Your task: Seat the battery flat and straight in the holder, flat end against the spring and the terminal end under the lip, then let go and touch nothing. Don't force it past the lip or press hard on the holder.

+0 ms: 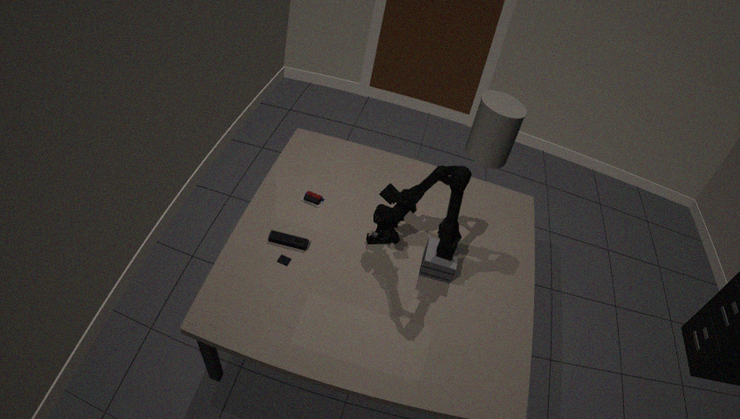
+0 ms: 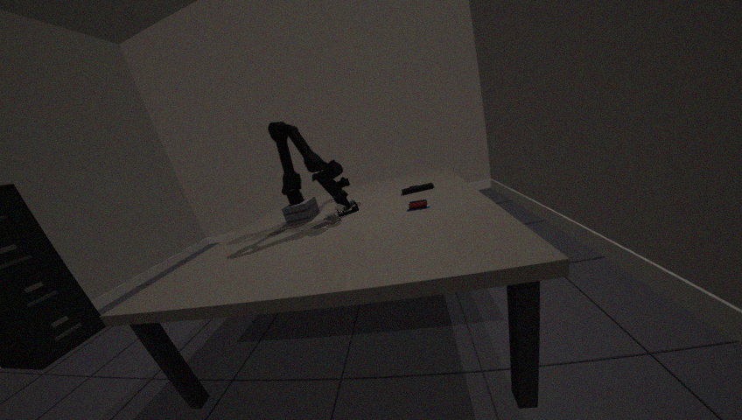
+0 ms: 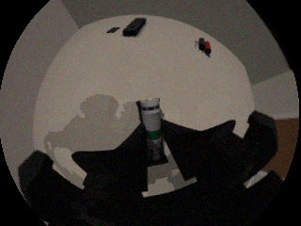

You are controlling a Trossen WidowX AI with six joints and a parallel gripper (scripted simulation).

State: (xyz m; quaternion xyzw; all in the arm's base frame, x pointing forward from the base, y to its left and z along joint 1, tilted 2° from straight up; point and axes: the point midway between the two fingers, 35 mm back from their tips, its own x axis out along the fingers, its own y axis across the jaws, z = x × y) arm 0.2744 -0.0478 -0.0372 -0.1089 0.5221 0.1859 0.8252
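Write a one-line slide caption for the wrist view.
Black parallel-jaw gripper shut on a grey, green-banded cylindrical battery above the beige table.

1. We see the battery's (image 3: 150,127) lower end hidden between the dark fingers.
2. The holder (image 1: 288,239) is too small to show spring or lip.
3. The cabinet (image 1: 714,334) is cut off by the edge.
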